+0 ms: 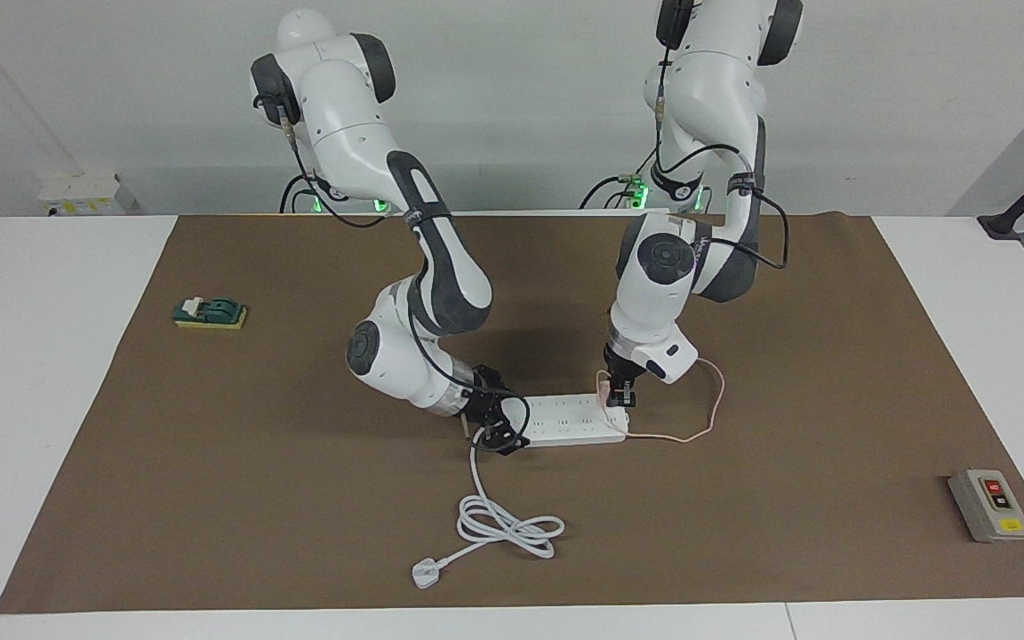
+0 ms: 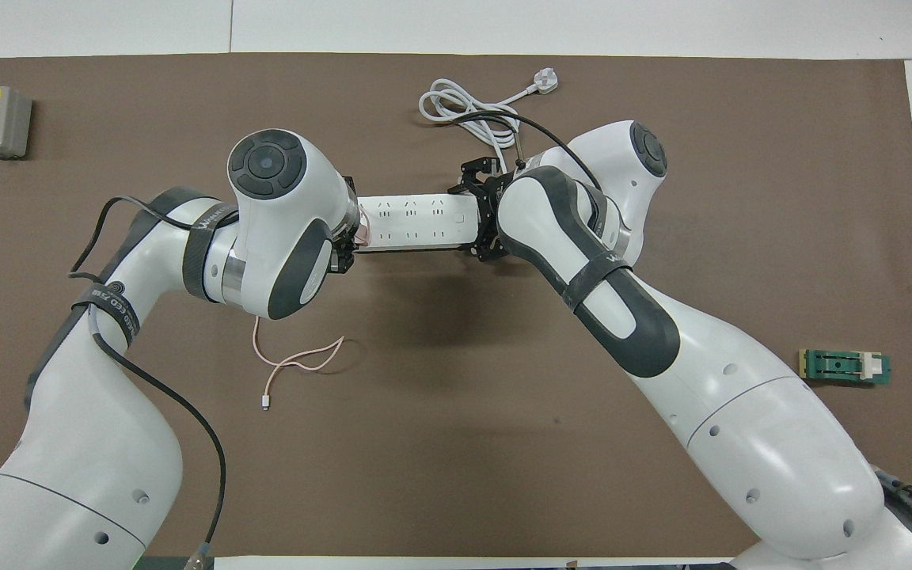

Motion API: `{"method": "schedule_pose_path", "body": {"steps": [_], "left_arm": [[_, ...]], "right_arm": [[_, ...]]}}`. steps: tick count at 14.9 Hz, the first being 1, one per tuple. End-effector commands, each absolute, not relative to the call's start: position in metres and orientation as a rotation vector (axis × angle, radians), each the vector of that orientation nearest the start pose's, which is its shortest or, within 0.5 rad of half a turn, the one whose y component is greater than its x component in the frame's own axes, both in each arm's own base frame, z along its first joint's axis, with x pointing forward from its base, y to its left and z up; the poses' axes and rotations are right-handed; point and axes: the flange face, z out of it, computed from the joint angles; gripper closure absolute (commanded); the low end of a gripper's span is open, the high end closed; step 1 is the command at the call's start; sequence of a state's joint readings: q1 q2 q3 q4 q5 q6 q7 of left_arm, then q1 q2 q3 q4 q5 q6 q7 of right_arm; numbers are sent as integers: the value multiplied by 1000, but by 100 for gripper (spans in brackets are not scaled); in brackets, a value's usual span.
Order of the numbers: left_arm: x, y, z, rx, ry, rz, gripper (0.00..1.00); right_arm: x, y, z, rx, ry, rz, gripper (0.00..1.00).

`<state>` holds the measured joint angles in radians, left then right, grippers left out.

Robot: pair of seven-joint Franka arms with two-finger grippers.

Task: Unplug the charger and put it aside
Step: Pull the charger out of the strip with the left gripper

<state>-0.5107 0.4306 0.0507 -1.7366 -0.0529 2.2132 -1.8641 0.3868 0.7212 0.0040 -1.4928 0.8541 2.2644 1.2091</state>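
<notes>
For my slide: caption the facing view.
Left gripper grips the charger on the power strip; right gripper braces the strip's cord end.

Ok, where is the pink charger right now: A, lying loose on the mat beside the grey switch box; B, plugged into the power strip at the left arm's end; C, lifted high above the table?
B: the charger sits in the power strip at the left arm's end, with the left gripper closed on it.
</notes>
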Motion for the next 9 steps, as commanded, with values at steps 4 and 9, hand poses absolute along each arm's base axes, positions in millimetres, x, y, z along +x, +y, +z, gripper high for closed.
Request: {"method": "schedule_pose_path", "body": {"steps": [4,9], "left_arm": [[593,-300,329,-2426,-2074,9,100],[591,-301,327,-2424,-2061,14,100]], "right_arm": [[670,299,250,-1962,1616,599,100],[670,299,249,-1962,1617,600,100]]}}
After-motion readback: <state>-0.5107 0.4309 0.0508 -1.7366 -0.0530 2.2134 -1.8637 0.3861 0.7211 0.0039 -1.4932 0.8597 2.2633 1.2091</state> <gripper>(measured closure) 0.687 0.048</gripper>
